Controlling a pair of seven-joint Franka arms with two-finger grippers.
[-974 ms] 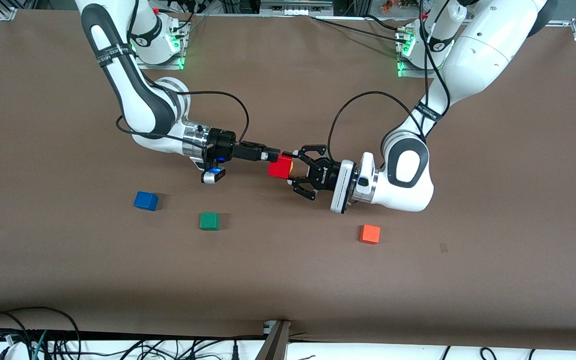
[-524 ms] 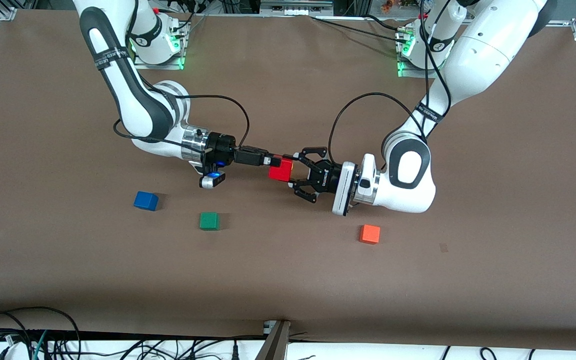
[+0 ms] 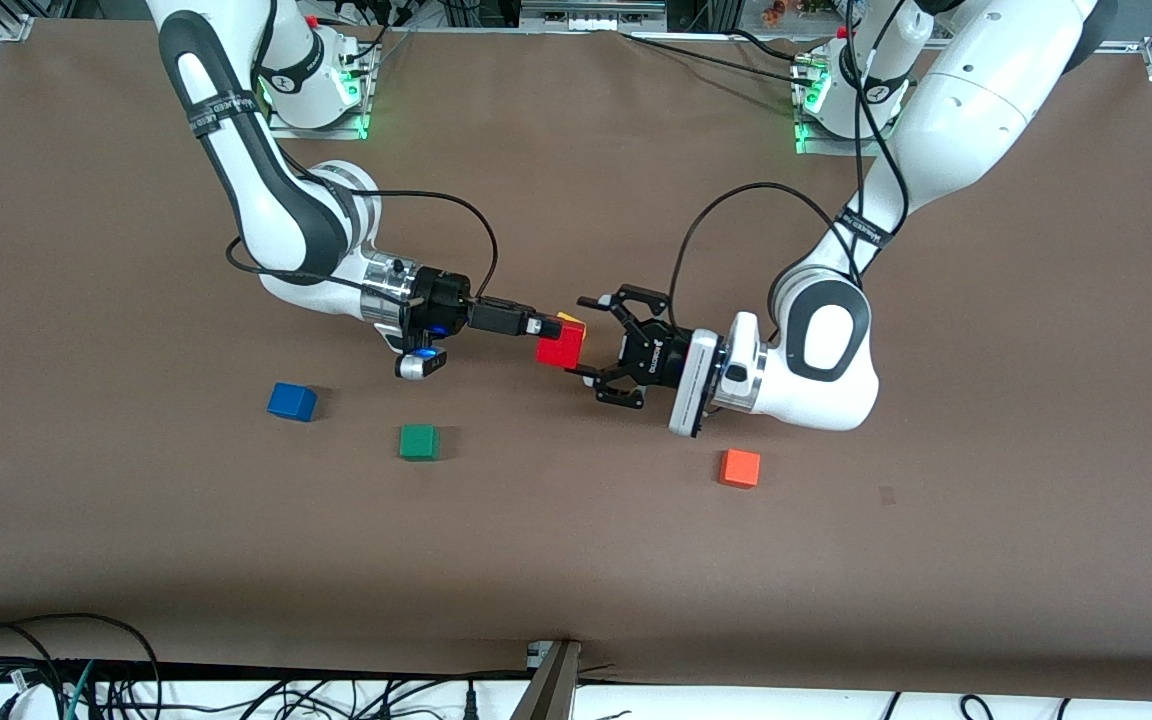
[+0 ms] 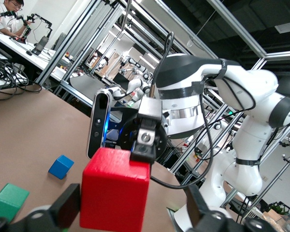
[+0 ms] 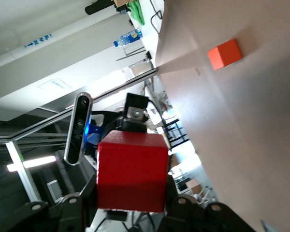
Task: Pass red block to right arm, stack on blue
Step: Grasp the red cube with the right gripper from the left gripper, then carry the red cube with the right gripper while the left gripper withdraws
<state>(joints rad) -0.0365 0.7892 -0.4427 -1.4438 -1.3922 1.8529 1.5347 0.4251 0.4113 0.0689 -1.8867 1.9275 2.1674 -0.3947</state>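
Observation:
The red block (image 3: 559, 347) hangs in the air over the middle of the table. My right gripper (image 3: 547, 334) is shut on it with its slim fingers. It fills the right wrist view (image 5: 131, 169) between the fingers of that gripper (image 5: 130, 199). My left gripper (image 3: 591, 340), the wide claw, is open around the block's end toward the left arm. In the left wrist view the block (image 4: 115, 189) sits between the spread fingers of that gripper (image 4: 131, 207) with a gap only on the right side. The blue cube (image 3: 292, 401) lies on the table toward the right arm's end, and also shows in the left wrist view (image 4: 61, 166).
A green cube (image 3: 418, 441) lies beside the blue one, nearer the middle (image 4: 8, 202). An orange cube (image 3: 740, 468) lies below the left wrist, nearer the front camera (image 5: 224, 54). A bit of a yellow cube (image 3: 570, 321) shows at the red block's upper edge.
My left gripper's claw has opened off the red block and drawn back a little toward the left arm's end. The right gripper keeps hold of the block.

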